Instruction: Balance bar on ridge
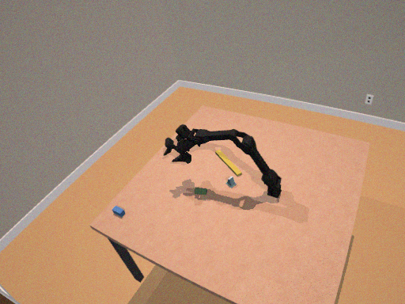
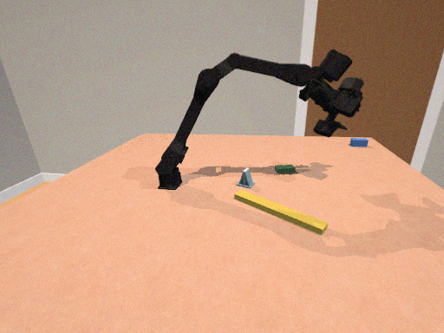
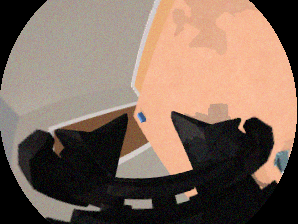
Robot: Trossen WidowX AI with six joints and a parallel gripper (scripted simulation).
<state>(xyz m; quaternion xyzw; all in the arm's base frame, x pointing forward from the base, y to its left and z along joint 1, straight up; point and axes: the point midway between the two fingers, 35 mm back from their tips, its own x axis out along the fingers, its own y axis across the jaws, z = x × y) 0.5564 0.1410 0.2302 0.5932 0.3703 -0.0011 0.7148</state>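
Yellow bar: down flat on the bench [image 1: 277, 237] [image 2: 173, 260] [image 3: 240, 75], and in the exterior view its long axis slants from near the ridge out toward the near right
Ridge: here it is, the small grey-blue wedge [image 1: 231, 181] [image 2: 245, 179] [image 3: 282, 161], upright just beside the bar [image 1: 228, 162] [image 2: 281, 212], nothing across its top
Claw: up in the air [image 1: 169, 153] [image 2: 336, 127] [image 3: 149, 115], well apart from the bar, fingers spread, grasping nothing!
Wrist view: both fingertips show, the bar does not; top and exterior catch it whole
Green block: lying in the arm's shadow [image 1: 201, 191] [image 2: 284, 169], near the ridge, off the bar's line
Blue block: way out by the bench edge [image 1: 119, 210] [image 2: 359, 142] [image 3: 141, 117]
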